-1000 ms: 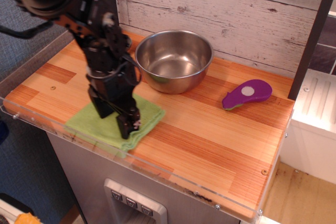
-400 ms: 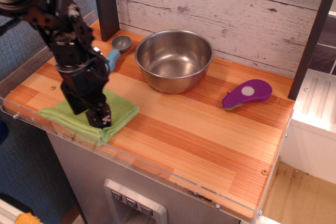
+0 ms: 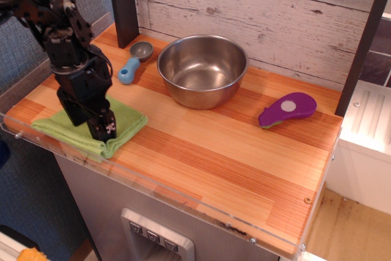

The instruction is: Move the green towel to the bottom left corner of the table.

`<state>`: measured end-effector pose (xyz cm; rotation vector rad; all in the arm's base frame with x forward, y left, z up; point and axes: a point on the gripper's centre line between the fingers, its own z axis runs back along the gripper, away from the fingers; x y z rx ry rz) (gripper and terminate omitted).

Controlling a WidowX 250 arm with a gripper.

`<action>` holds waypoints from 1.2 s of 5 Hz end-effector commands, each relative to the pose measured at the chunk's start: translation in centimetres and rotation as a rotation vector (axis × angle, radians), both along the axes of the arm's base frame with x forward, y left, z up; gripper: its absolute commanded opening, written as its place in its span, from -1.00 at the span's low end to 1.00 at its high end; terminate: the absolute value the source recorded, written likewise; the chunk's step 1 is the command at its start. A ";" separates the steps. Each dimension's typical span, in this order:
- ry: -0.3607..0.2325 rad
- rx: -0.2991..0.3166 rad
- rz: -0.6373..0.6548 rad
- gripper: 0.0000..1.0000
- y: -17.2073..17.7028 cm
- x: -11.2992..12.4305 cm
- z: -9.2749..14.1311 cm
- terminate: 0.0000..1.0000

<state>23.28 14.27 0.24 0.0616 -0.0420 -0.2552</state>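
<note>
The green towel (image 3: pixel 126 121) lies flat near the front left corner of the wooden table (image 3: pixel 232 157), its front edge close to the clear acrylic rim. My black gripper (image 3: pixel 91 128) points straight down onto the middle of the towel. Its fingers (image 3: pixel 105 130) press into the cloth and are wide open. The gripper body hides the towel's centre.
A steel bowl (image 3: pixel 203 68) stands at the back centre. A blue-handled measuring scoop (image 3: pixel 131 65) lies to its left, beside a dark post (image 3: pixel 122 4). A purple toy eggplant (image 3: pixel 287 109) lies at the right. A plank wall runs behind the table.
My gripper and the green towel have slid together to the left, from in front of the bowl to the front left corner. The scoop has come into view.
</note>
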 end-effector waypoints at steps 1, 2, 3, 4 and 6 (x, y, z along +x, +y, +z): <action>0.054 -0.003 0.059 1.00 3.0 -0.2 -2.4 -1.00; 0.052 -0.002 0.039 1.00 2.9 0.4 -2.8 -1.00; 0.037 0.002 0.024 1.00 2.7 1.1 -2.8 -1.00; 0.034 0.018 0.040 1.00 2.7 1.4 -2.7 -1.00; -0.135 0.031 0.114 1.00 1.7 1.9 4.3 -1.00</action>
